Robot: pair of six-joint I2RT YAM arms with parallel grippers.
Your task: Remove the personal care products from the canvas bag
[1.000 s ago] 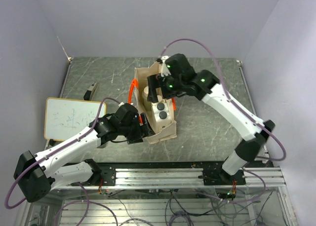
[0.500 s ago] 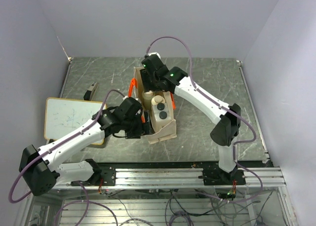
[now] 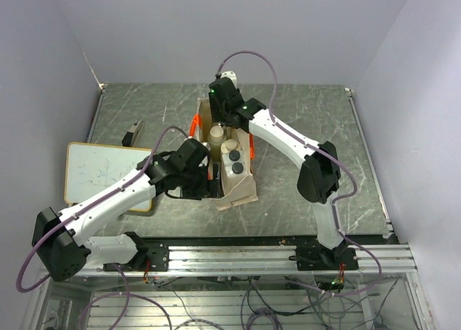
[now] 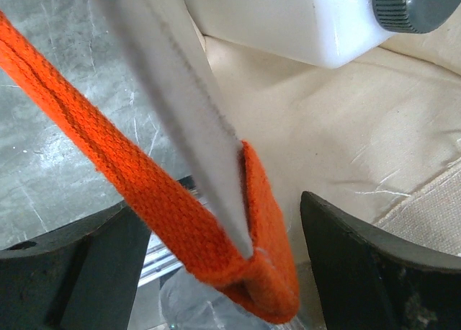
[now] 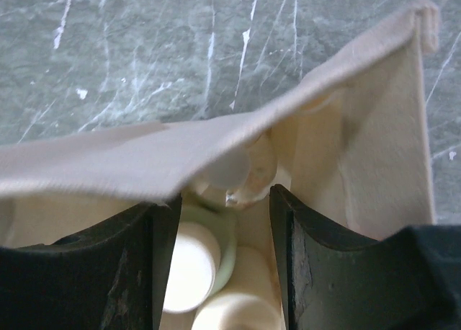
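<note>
The canvas bag (image 3: 241,192) stands mid-table with its mouth open. Inside show the personal care products: two cream tops (image 3: 217,134) and two dark round caps (image 3: 235,157). My right gripper (image 3: 220,117) reaches into the bag's far end. In the right wrist view its jaws (image 5: 225,261) stand narrow under the bag rim (image 5: 130,164), with a white-capped bottle (image 5: 191,272) and a cream one (image 5: 241,312) between them; no firm contact shows. My left gripper (image 3: 211,182) is open at the bag's left side, its jaws astride the orange handle (image 4: 180,215) and rim. A white bottle (image 4: 288,20) lies beyond.
A whiteboard (image 3: 106,173) lies at the left, partly under my left arm. A small dark object (image 3: 132,134) sits behind it. The table's walls rise at the back and sides, and the metal rail (image 3: 238,256) runs along the near edge.
My right gripper has swung left from above the bag's right side down into its far end, and its jaws have narrowed. The left gripper has edged closer against the bag's side.
</note>
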